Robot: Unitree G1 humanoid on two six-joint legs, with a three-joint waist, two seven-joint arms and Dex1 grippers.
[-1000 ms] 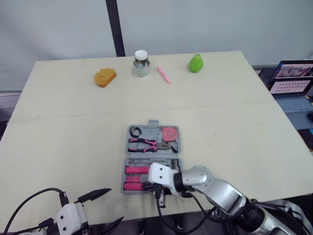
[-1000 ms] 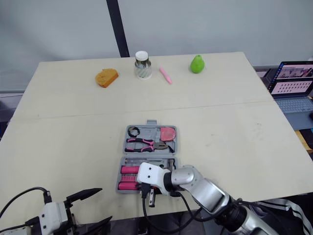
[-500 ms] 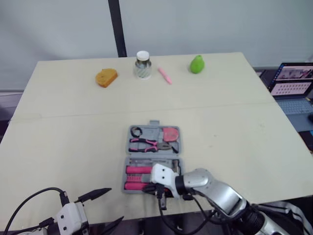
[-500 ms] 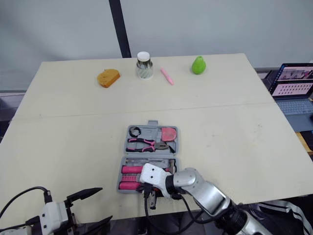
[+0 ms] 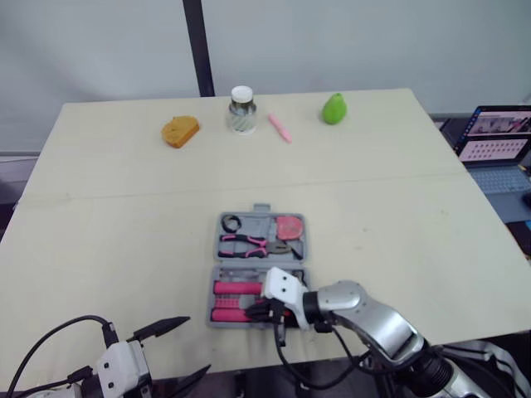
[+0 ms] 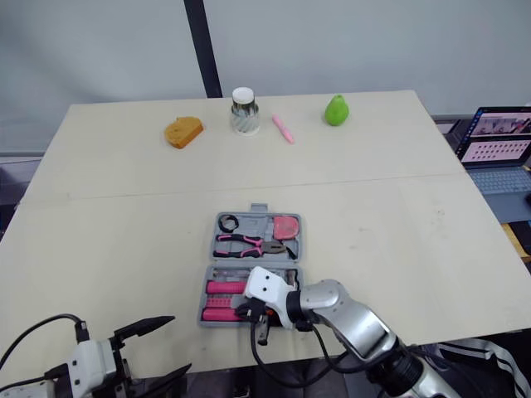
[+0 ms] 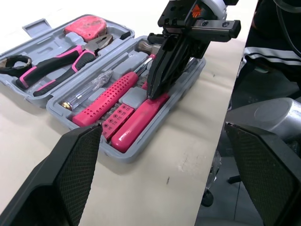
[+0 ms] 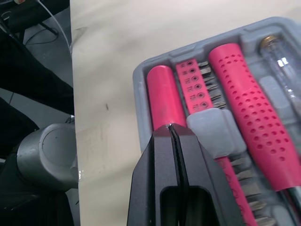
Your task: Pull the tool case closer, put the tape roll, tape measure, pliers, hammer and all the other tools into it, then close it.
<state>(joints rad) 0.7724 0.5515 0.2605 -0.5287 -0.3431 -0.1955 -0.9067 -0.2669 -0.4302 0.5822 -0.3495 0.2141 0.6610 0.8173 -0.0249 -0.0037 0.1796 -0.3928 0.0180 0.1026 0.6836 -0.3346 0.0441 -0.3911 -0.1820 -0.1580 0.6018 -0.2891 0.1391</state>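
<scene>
The grey tool case (image 5: 304,249) lies open near the table's front edge. Its far half holds the black tape roll (image 5: 230,222), pink-handled pliers (image 5: 245,244) and pink tape measure (image 5: 289,225). The near half holds a dotted pink screwdriver handle (image 5: 232,288), a bit holder and the hammer, whose smooth pink handle (image 7: 138,120) lies nearest the front wall. My right gripper (image 8: 170,127) is shut with nothing between its fingers, its tip resting on or just above the hammer handle. My left gripper (image 5: 178,352) hangs open above the table's front left edge, away from the case.
Along the table's far edge sit an orange sponge-like piece (image 5: 178,131), a white-lidded jar (image 5: 241,109), a pink pen (image 5: 278,127) and a green pear (image 5: 333,108). An open laptop (image 5: 498,149) stands off the right side. A black pole (image 5: 199,46) rises behind the table.
My right wrist has shifted a little to the right over the case's near half, fingers still shut. The case and my left gripper have stayed put.
</scene>
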